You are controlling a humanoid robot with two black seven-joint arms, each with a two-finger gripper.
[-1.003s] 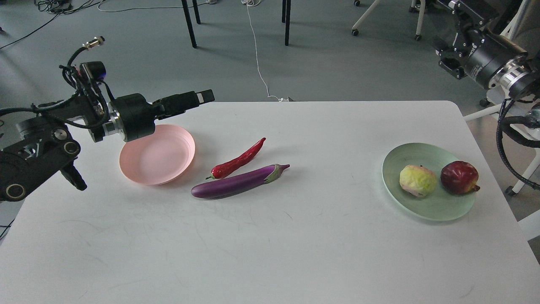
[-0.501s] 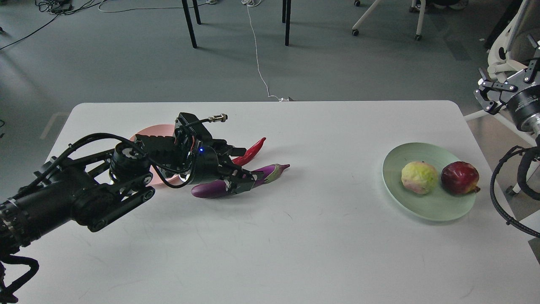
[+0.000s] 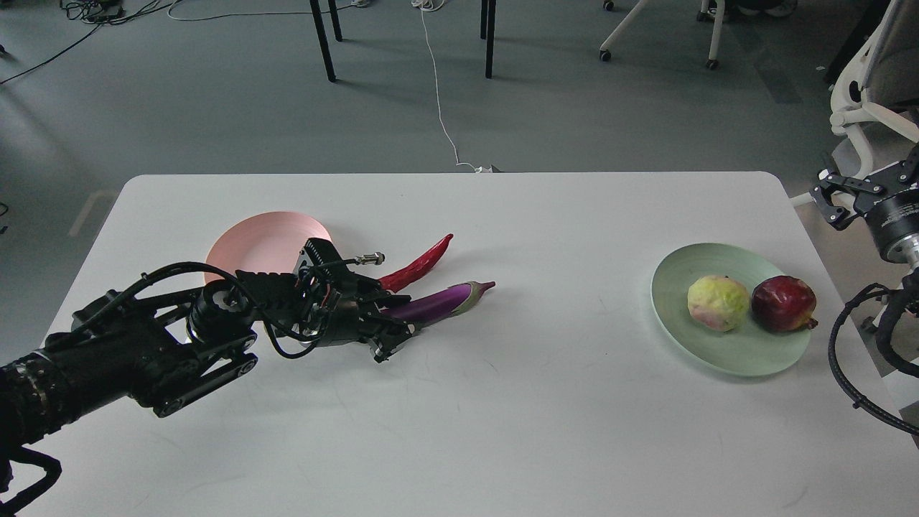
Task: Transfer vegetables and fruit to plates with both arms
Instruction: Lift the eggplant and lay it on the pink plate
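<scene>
The purple eggplant (image 3: 445, 300) lies on the white table (image 3: 502, 402), with the red chili pepper (image 3: 420, 264) just behind it. My left gripper (image 3: 389, 319) is low over the eggplant's thick left end. One finger is on each side of it, the jaws are closed on it, and that end is hidden. The pale pink plate (image 3: 251, 233) sits empty behind my left arm. The pale green plate (image 3: 718, 352) at the right holds the yellow-green fruit (image 3: 715, 303) and the dark red pomegranate (image 3: 782, 303). My right gripper (image 3: 865, 183) is open and empty, off the table's right edge.
Black table legs (image 3: 323, 39) and a white cable (image 3: 438, 93) are on the floor beyond the table's far edge. A white chair frame (image 3: 858, 115) stands at the far right, behind my right arm.
My left arm swung from above the pink plate to the eggplant and dropped low around its thick end. My right arm drew back and lowered by the table's right edge. The eggplant has not moved.
</scene>
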